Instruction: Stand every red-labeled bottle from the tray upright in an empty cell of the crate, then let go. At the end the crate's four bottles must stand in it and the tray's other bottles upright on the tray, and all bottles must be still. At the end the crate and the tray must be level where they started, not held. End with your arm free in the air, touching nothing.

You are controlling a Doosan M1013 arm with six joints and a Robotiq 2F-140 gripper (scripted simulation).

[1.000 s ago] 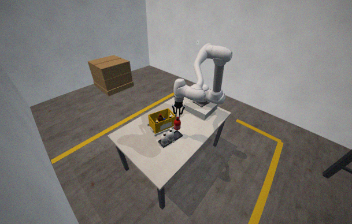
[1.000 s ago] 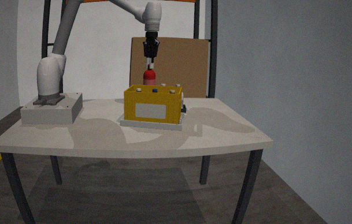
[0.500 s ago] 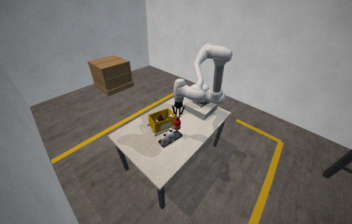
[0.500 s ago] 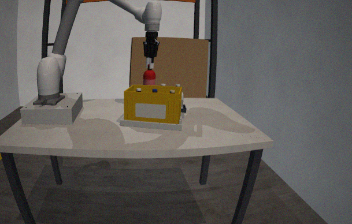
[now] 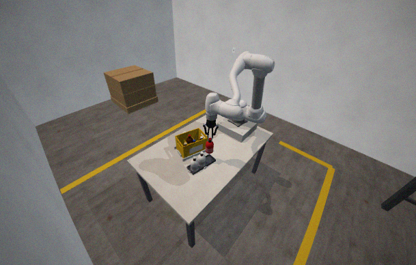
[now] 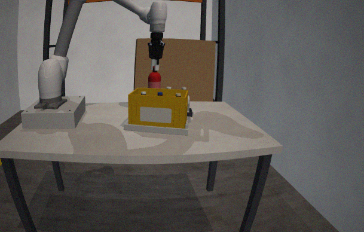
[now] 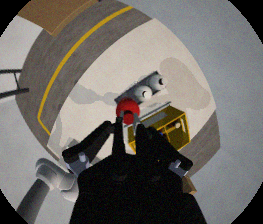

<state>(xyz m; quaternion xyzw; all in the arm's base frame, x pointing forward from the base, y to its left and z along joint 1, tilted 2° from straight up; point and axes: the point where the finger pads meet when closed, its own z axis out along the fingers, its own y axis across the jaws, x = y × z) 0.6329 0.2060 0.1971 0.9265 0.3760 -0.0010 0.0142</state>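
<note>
We are looking at a pale table point(image 5: 191, 191) carrying the white arm point(image 5: 237, 83), which is rising from a grey base block point(image 5: 250, 131) at the far end, folding over at its elbow and pointing its wrist straight down. Beside the block, the yellow crate point(image 6: 155, 104) is sitting level on the table top, with the caps of three bottles showing at its rim in the exterior view. Just next to the crate, the dark tray point(image 5: 210, 161) is lying flat with two white bottles point(image 5: 198, 161) standing upright on it. The red bottle point(image 6: 154, 80) is hanging in the air, long axis vertical and cap up, its body above the crate's rim and behind it in the exterior view; from the top view it is hovering between crate and tray. The gripper point(image 6: 155, 66) is pinching that bottle by its neck, fingers drawn narrow around it and pointing straight down.
</note>
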